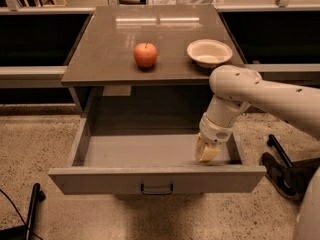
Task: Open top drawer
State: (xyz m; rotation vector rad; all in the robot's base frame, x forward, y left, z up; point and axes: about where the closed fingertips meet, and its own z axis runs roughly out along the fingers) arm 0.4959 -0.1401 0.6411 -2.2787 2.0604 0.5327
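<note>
One camera, apparently head-high, looks down from the front; near view; gripper [206, 151] inside top drawer [100, 180], right.

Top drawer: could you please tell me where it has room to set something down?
The top drawer, but for a pale flat thing at its back left, is bare inside from its left wall to the gripper, which crowds its right front corner. On the cabinet top, left of the apple is free.

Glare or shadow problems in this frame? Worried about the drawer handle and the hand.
Camera view: bright glare streaks the tabletop behind the apple. Camera view: the cavity behind the open top drawer falls into deep shadow. Camera view: its handle reads dark on evenly lit grey, and the hand, inside the drawer near its right front corner, is well lit.
</note>
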